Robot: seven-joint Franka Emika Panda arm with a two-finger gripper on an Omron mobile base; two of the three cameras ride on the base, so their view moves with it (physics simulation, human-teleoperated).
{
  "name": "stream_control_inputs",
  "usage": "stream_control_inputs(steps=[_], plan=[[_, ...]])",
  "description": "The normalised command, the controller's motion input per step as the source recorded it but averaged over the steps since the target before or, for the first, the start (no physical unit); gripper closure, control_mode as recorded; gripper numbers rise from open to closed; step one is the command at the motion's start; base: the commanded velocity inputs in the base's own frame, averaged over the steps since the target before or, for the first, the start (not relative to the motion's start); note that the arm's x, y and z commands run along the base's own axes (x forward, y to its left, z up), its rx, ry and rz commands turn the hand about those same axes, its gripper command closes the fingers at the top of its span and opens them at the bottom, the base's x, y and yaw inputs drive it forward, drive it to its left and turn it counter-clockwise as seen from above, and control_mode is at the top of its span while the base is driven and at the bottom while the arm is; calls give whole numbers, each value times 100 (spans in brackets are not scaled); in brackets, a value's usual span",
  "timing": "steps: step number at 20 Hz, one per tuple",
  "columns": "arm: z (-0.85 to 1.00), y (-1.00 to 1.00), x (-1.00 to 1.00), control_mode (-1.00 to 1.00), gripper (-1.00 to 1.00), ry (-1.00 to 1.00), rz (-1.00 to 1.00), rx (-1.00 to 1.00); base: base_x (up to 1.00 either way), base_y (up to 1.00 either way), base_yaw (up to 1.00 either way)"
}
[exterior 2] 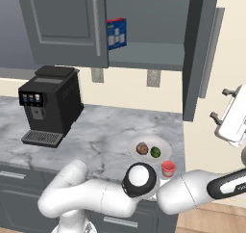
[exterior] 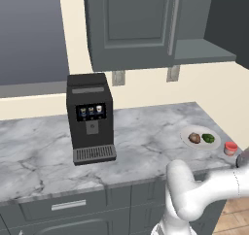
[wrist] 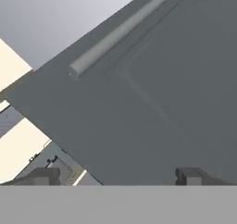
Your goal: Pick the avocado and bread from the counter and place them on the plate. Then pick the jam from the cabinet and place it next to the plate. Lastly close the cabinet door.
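Looking across the counter (exterior 2: pixel 96 131), we find the plate (exterior 2: pixel 150 143) near its right end, holding the bread (exterior 2: pixel 141 148) on the left and the avocado (exterior 2: pixel 155 152) on the right, the two just beside each other. The jam (exterior 2: pixel 168 168) stands upright on the counter just beside the plate, close to the front right corner. Above, the cabinet (exterior: pixel 131 27) has its right door (exterior 2: pixel 202 49) swung out, and inside, on the shelf, we see a blue-and-red box (exterior 2: pixel 116 33) partly hidden behind the closed left door. A coffee machine (exterior: pixel 90 117) sits toward the counter's left part, well apart from the plate. In the hand view we face the panelled grey door at close range, its long silver handle (wrist: pixel 118 33) running slantwise across the upper part; the gripper (wrist: pixel 118 177) has its jaws spread wide with nothing between them, the dark fingertips (wrist: pixel 44 176) barely rising at the bottom. In the right base view the hand (exterior 2: pixel 235 114) is cut off at the right edge, near the open door's handle, so we cannot tell whether it touches the door. The arm's elbow covers part of the counter's front edge below the plate.
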Motion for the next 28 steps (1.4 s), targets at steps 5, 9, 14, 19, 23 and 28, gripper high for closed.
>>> stream_control_inputs(steps=[5,9,14,19,23,28], plan=[[14,24,20,-100,-100,-4,10,-2,0,0,0],[79,97,-41,-100,-100,-23,0,-20,0,0,0],[78,100,-46,-100,-100,-35,0,-32,0,0,0],[12,100,-4,-100,-100,-40,-5,-45,0,0,0],[-43,100,44,-100,-100,-26,-24,-53,0,0,0],[-30,100,96,-100,-100,-25,-38,-40,0,0,0]])
